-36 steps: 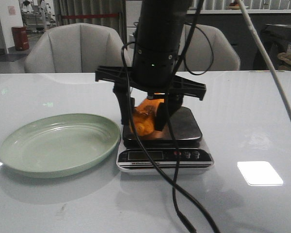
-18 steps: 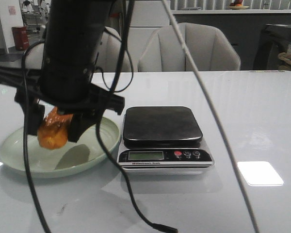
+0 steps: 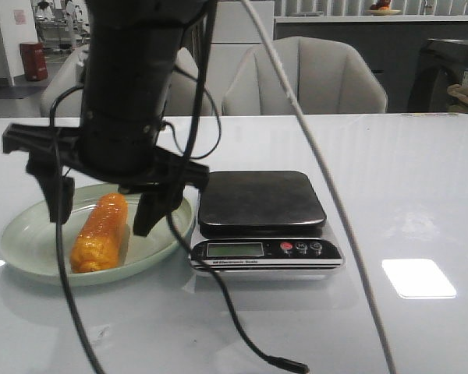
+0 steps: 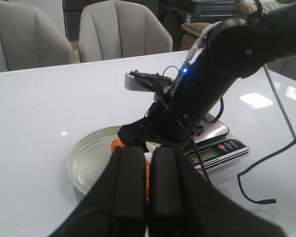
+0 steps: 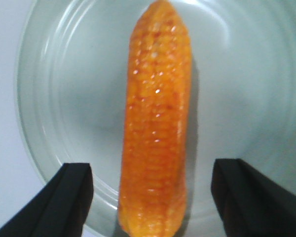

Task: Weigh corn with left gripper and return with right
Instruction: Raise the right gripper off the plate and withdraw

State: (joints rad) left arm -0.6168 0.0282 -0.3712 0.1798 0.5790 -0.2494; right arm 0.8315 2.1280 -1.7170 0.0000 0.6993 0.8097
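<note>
The orange-yellow corn (image 3: 101,232) lies flat on the green plate (image 3: 31,234), left of the scale (image 3: 261,202). My right gripper (image 3: 105,212) hovers over it, open, one finger on each side and clear of the cob. In the right wrist view the corn (image 5: 155,123) lies lengthwise on the plate (image 5: 64,89) between the spread fingers of the right gripper (image 5: 153,195). My left gripper (image 4: 147,154) is shut and empty, held back from the plate (image 4: 91,158). A bit of the corn (image 4: 117,144) shows past its fingers.
The scale's platform is bare and its display (image 3: 234,249) faces the front. Black cables (image 3: 218,296) hang from the right arm down to the table in front of the scale. Chairs stand behind the table. The right arm (image 4: 212,74) reaches over the plate.
My right gripper carried the corn from the scale leftward over the plate, set it down there and opened. The scale's platform is now bare.
</note>
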